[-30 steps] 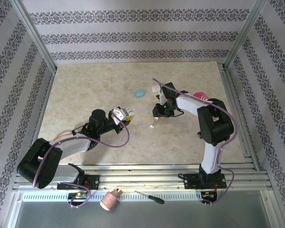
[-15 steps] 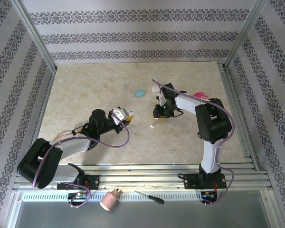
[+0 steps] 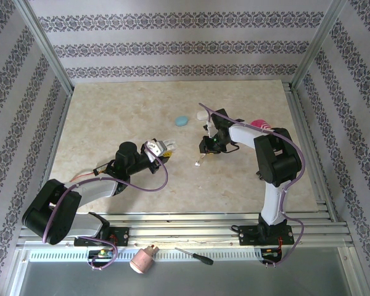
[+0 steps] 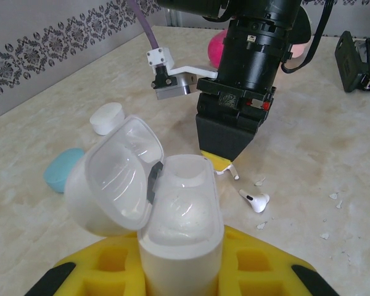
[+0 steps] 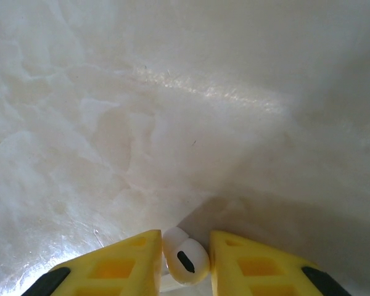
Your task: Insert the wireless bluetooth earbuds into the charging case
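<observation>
Glossy white plastic earbud (image 5: pixel 185 264), glossy plastic case (image 4: pixel 179 222), smooth marble-look tabletop (image 5: pixel 172 92) w/ sheen

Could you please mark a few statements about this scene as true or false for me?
1. The left end effector holds a white pebble-shaped charging case with its lid open. True.
2. The right end effector has nothing between its yellow fingers. False: a glossy white earbud sits between them.
3. A second white earbud lies loose on the marbled beige table. True.
4. The pale blue rounded case stands open. False: it lies closed on the table.
</observation>
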Controlling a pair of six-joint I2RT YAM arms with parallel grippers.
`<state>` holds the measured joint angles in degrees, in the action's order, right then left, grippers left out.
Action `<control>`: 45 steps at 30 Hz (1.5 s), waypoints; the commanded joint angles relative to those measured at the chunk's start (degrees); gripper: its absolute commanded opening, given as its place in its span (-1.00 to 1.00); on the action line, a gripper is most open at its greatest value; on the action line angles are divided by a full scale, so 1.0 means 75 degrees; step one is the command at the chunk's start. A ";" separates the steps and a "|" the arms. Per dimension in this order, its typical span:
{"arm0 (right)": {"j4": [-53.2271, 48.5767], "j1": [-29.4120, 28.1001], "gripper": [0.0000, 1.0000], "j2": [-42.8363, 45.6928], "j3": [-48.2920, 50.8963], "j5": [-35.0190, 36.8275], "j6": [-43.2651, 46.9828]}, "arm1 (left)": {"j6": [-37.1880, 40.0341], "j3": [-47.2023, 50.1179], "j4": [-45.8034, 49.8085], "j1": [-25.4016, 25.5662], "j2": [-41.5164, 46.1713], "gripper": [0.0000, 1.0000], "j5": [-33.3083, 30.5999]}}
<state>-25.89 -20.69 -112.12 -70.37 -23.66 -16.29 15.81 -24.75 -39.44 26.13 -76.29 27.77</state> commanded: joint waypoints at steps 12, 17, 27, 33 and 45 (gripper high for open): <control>0.0291 -0.0120 -0.61 0.0803 0.0383 0.0492 0.0197 | -0.0310 -0.0272 -0.0312 -0.0091 -0.0103 -0.97 0.0074; 0.0942 -0.0468 -0.61 0.1830 0.0780 0.1375 0.0921 | -0.0628 -0.0452 -0.0146 -0.0099 -0.0208 -0.97 0.0405; 0.2336 -0.1636 -0.65 0.3996 0.1520 0.2591 0.2841 | -0.1762 -0.0602 0.0099 -0.0326 -0.0210 -0.96 0.1677; 0.2759 -0.1955 -0.66 0.4941 0.1809 0.2174 0.3218 | -0.2681 -0.0719 -0.0493 -0.0481 -0.0363 -0.95 0.2505; 0.3075 -0.2543 -0.66 0.5237 0.1824 0.1622 0.3644 | -0.3499 -0.0928 -0.1193 -0.0507 -0.0606 -0.95 0.3136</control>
<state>-4.82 -38.87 -72.99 -57.12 -9.91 8.95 -6.85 -30.15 -43.03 23.11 -80.27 48.16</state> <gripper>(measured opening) 0.173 0.213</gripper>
